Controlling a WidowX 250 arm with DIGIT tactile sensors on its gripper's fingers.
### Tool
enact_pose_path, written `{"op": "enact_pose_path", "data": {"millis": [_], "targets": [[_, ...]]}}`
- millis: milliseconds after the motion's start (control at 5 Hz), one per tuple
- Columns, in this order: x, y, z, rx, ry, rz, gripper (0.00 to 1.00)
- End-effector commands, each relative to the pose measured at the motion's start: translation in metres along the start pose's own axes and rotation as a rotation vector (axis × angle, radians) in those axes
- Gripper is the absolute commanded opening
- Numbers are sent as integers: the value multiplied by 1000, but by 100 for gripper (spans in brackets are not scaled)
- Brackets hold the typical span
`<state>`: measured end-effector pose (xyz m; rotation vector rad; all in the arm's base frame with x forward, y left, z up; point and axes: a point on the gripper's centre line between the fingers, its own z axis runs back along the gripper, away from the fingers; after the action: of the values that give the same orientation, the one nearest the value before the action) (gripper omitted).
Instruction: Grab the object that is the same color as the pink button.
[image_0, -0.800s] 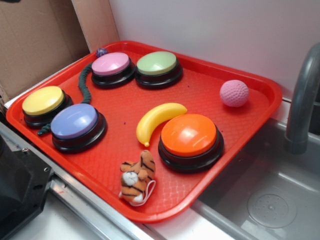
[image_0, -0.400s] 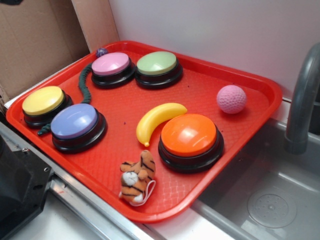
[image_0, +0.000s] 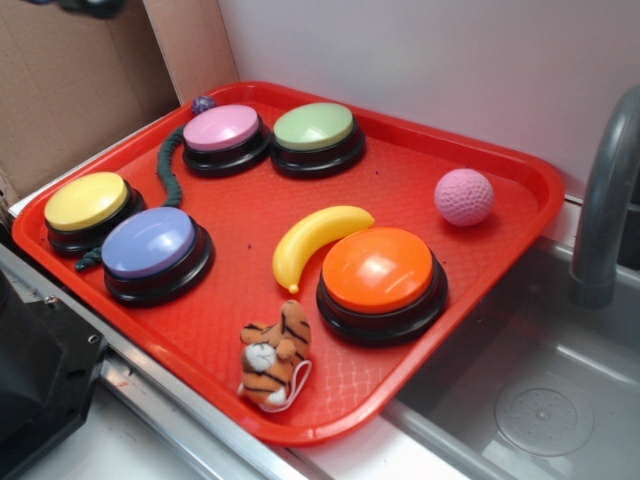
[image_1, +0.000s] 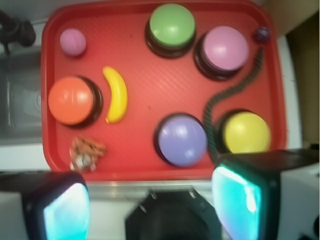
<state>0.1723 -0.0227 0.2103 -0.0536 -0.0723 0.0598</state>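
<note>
A small pink dimpled ball (image_0: 464, 197) lies near the far right corner of the red tray (image_0: 400, 180); in the wrist view it shows at the top left (image_1: 73, 41). The pink button (image_0: 222, 128) stands at the tray's back left, next to a green button (image_0: 314, 127); it also shows in the wrist view (image_1: 225, 48). My gripper (image_1: 150, 205) is high above the tray's near edge, jaws wide apart and empty, far from the ball. Only a dark bit of it shows at the exterior view's top left (image_0: 90, 6).
Also on the tray: an orange button (image_0: 378, 270), a yellow toy banana (image_0: 318, 235), a lavender-blue button (image_0: 150, 243), a yellow button (image_0: 86, 201), a tiger toy (image_0: 275, 352) and a green rope (image_0: 168, 165). A sink (image_0: 540, 400) with a faucet (image_0: 605, 200) lies to the right.
The pink ball rolled slightly down and left, then settled. A dark part of the gripper has come into the top left of the exterior view.
</note>
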Motion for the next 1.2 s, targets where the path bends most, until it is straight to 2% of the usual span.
{"op": "enact_pose_path", "data": {"millis": [0, 400, 600, 800, 1000], "targets": [[75, -53, -52, -65, -78, 15, 100], [111, -94, -116, -54, -77, -20, 100], [122, -104, -139, -51, -72, -41, 100], [129, -108, -154, -19, -91, -46, 100], [132, -112, -164, -27, -74, -62, 100]]}}
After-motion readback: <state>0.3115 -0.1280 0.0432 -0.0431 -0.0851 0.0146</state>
